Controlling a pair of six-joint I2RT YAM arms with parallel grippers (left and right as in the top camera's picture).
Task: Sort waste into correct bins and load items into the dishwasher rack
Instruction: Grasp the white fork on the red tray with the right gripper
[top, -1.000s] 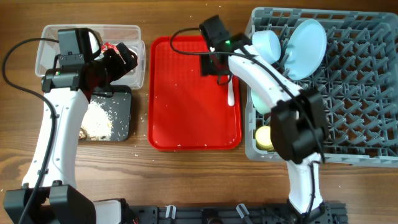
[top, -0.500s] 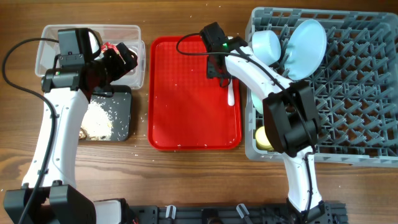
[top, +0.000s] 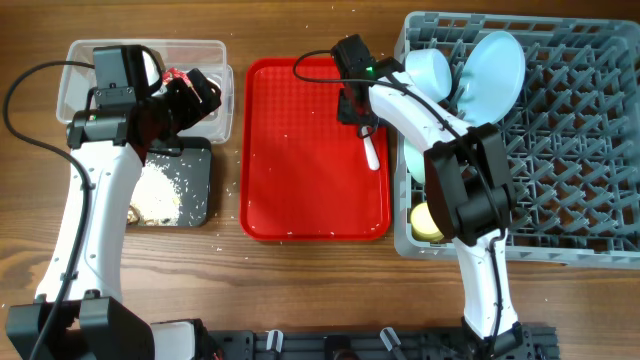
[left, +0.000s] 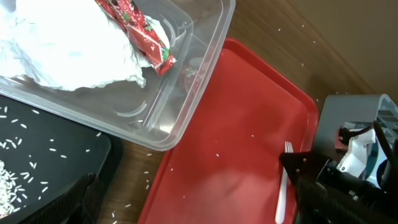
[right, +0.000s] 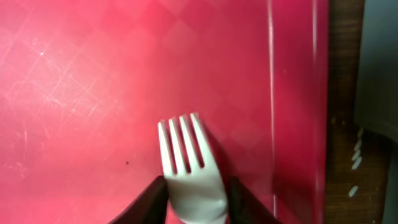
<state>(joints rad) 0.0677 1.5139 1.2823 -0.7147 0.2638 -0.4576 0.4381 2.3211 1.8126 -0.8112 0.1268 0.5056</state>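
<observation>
**Right jaws narrow on the fork, left jaws wide open**

You are working over a brown wood-grain table (top: 300, 275), and loose rice grains are lying scattered on it near the tray edges. Directly beneath the right gripper (right: 193, 208), the flat red serving tray (right: 74, 74) is showing a glossy plastic face with fine scratches and a raised rim. The white fork (right: 186, 165) is lying flat on it, with its smooth plastic neck between the jaws and its four tines pointing away from them. The jaws are standing narrow, with a dark finger (right: 152, 199) pressing close against each side of the neck. Past the tray rim, to the right of the jaws in the overhead view, the grey lattice rack (top: 570, 160) is holding a pale blue plate (top: 497, 62), a pale blue bowl (top: 430, 68) and a yellow cup (top: 427, 220) among its upright pegs.

The left gripper (top: 203, 90) is hanging over the clear tub (left: 199, 74), and its jaws are standing wide open. Below them, the crumpled white napkin (left: 68, 56) and the shiny red wrapper (left: 140, 31) are resting inside the tub's thin see-through walls. Beside the tub, the matte black tray (left: 50, 162) is carrying whitish rice scraps (top: 158, 190).
</observation>
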